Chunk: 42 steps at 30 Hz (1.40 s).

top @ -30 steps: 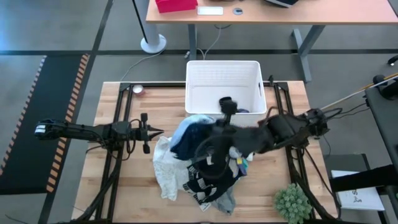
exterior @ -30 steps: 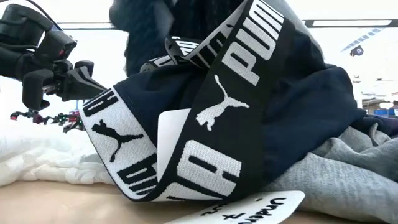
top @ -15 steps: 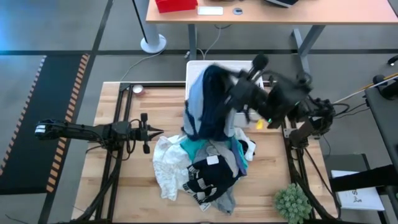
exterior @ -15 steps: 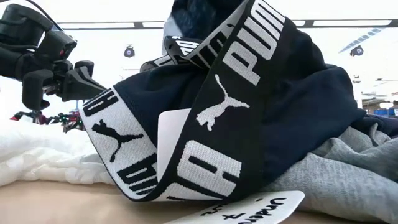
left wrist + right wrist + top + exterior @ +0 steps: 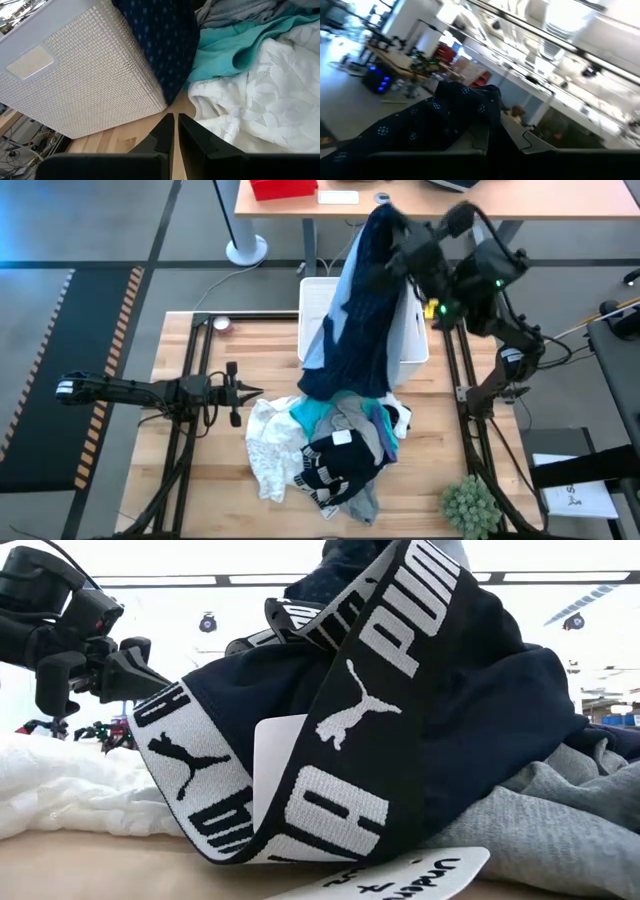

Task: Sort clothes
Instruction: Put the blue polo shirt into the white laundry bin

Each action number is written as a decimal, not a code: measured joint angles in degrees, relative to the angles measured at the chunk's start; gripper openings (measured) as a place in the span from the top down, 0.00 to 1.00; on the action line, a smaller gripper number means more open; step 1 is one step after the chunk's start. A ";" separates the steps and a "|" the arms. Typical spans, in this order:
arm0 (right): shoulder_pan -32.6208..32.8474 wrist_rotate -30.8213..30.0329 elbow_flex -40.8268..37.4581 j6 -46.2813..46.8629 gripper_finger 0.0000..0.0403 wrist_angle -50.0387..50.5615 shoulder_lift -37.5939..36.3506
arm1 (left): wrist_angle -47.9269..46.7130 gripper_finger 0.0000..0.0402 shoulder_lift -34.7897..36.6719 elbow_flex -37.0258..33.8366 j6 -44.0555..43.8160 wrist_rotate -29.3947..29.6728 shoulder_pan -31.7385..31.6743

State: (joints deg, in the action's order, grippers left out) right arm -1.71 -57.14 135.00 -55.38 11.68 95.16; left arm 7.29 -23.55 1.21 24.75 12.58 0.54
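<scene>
Our left gripper (image 5: 243,390) is resting pinched closed beside the clothes pile (image 5: 335,445). Our right gripper (image 5: 392,232) is holding the dark navy patterned garment (image 5: 360,320) clamped, dangling it high over the white bin (image 5: 415,340).

Four cameras, one table

The high camera looks straight down from far up and sees the whole table (image 5: 220,480), with the white bin (image 5: 415,345) at 12 o'clock. The low camera sits at table height, very close to the pile of clothes (image 5: 400,740), and looks level into the room. The left wrist camera looks close at the bin and the pile, which the high view shares. The right wrist camera points up at the room past a navy dotted cloth (image 5: 435,125).
</scene>
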 joint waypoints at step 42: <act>-29.08 29.10 0.00 46.98 0.69 57.14 16.76 | -0.02 0.97 0.00 0.00 0.00 0.00 0.00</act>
State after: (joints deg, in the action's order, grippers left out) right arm -30.79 -28.03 135.00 -8.40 68.82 111.92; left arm 7.27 -23.55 1.21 24.75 12.58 0.54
